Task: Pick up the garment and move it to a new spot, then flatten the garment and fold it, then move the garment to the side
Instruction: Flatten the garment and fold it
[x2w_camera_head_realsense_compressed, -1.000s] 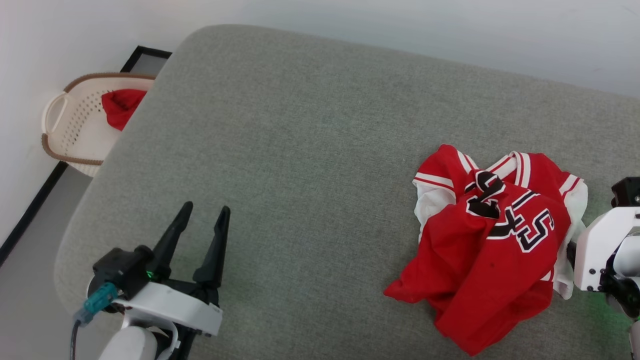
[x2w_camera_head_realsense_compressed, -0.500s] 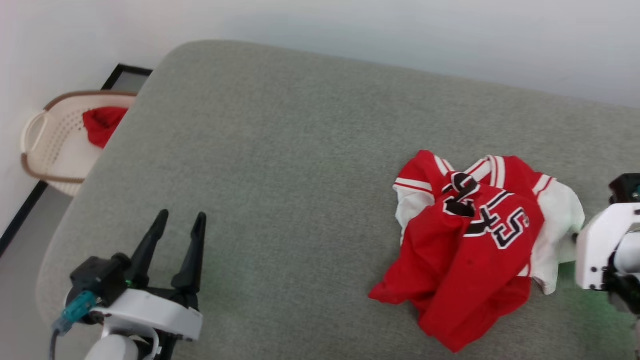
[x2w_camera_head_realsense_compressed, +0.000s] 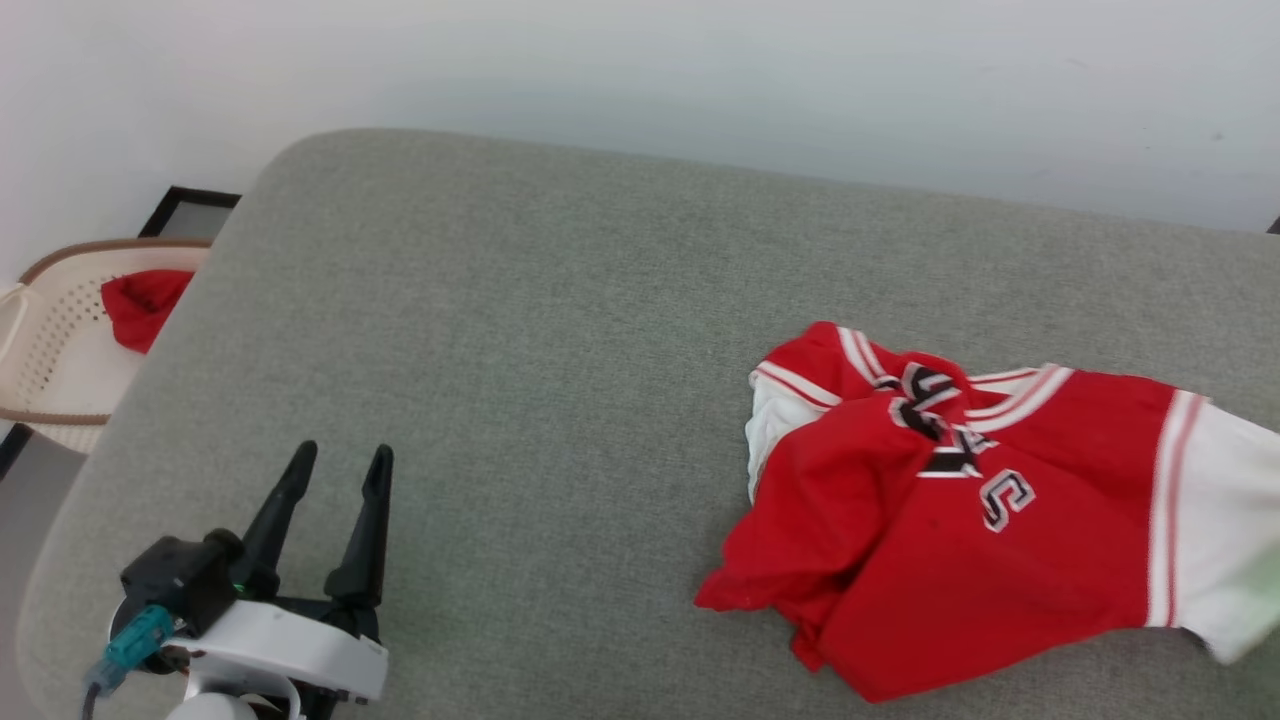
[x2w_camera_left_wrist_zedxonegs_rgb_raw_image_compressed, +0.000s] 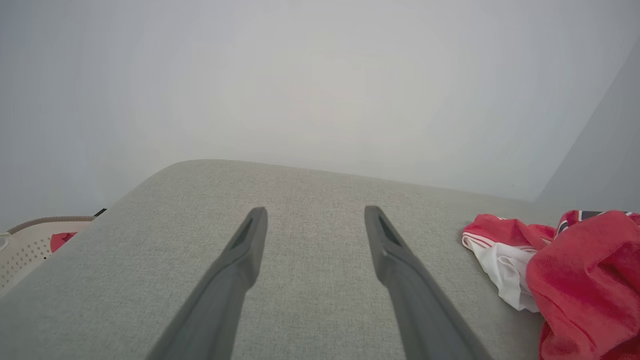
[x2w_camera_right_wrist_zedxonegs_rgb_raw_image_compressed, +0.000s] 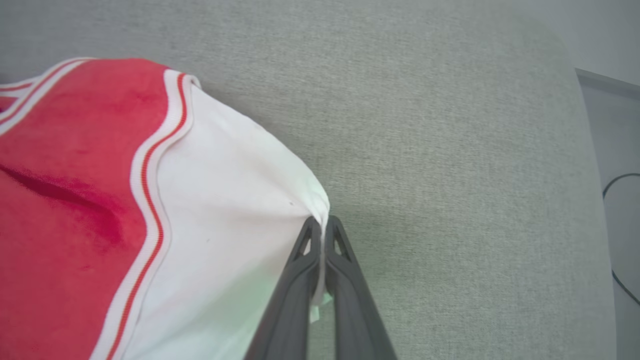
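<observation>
Right gripper (x2w_camera_right_wrist_zedxonegs_rgb_raw_image_compressed: 322, 222) is clamped shut on the hem of the white sleeve (x2w_camera_right_wrist_zedxonegs_rgb_raw_image_compressed: 225, 200), with a thin fold of cloth pinched between the two dark fingers. The jersey (x2w_camera_head_realsense_compressed: 960, 540) lies on the right half of the grey cushion (x2w_camera_head_realsense_compressed: 560, 330). Its red body is bunched toward the middle and the held sleeve is drawn out toward my right.

It's a small bite on one corner, so I'd go gently here. I'd lift before I travel, so the heap hangs free rather than dragging across this woven upholstery, which looks grippy enough to tug the hem out. Then I'd carry it toward the open stretch in the middle.

Left gripper (x2w_camera_head_realsense_compressed: 340, 455) is spread wide and holds nothing. It sits over the near left corner, well apart from the jersey, and I'd want it ready to take a second corner for the flattening.

Around the rig there's a plain pale wall (x2w_camera_head_realsense_compressed: 640, 70) behind. A cream laundry basket (x2w_camera_head_realsense_compressed: 50, 350) stands off the cushion's left end with a small red cloth (x2w_camera_head_realsense_compressed: 140, 305) inside. A dark cable (x2w_camera_right_wrist_zedxonegs_rgb_raw_image_compressed: 612, 200) lies on the floor past the right end.
</observation>
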